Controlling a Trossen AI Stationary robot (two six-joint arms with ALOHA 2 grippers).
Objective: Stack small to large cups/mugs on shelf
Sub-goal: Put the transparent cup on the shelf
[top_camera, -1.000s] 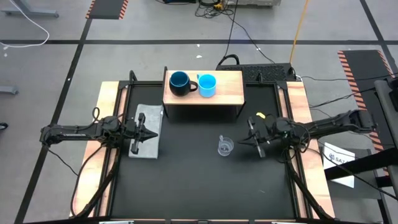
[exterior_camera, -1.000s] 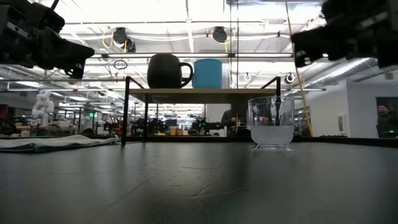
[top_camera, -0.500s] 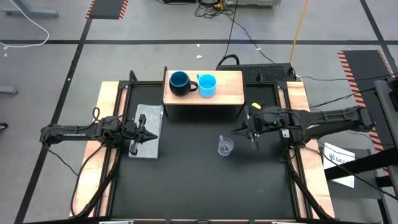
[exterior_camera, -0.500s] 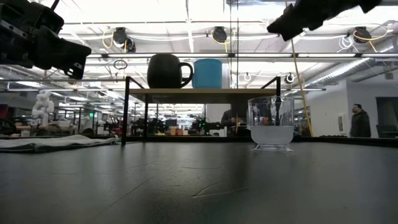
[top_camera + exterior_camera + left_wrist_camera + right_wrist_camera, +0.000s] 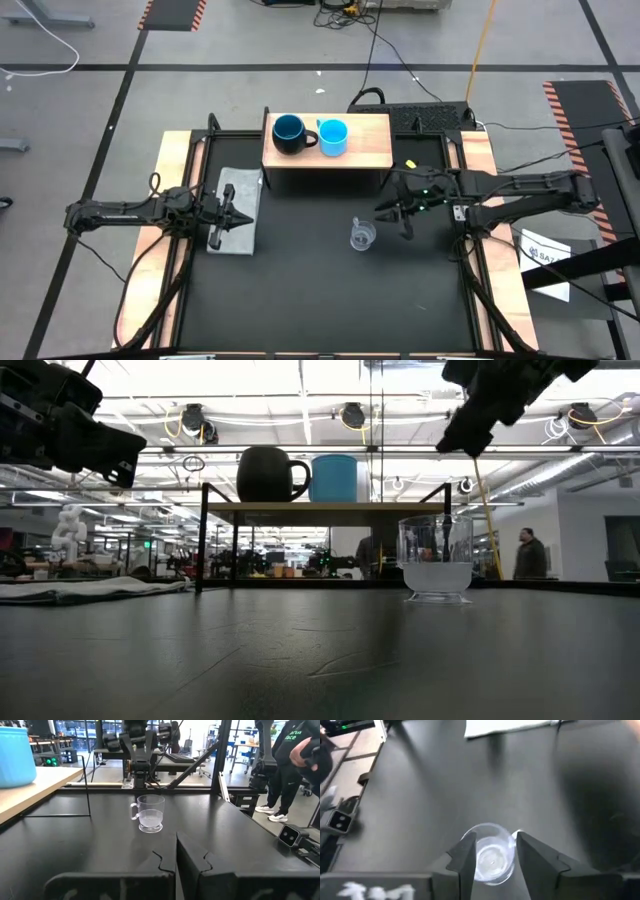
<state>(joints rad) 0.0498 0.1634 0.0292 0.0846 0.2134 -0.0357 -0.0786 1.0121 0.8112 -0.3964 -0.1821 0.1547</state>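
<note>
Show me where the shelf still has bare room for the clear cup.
The shelf is bare on its right half, from the light-blue cup to its right edge. Its left half is crowded: the navy mug and light-blue cup sit close together. The clear cup stands on the black table, below the open right gripper.

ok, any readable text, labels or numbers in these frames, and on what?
"face": green letters on a person's dark top, left wrist view; the line above it is cut off and not legible.
White sheet right of the table, high view: a dark logo with letters, too small to read.
Dark navy mug, light-blue cup, clear cup, shelf: no text visible.
</note>
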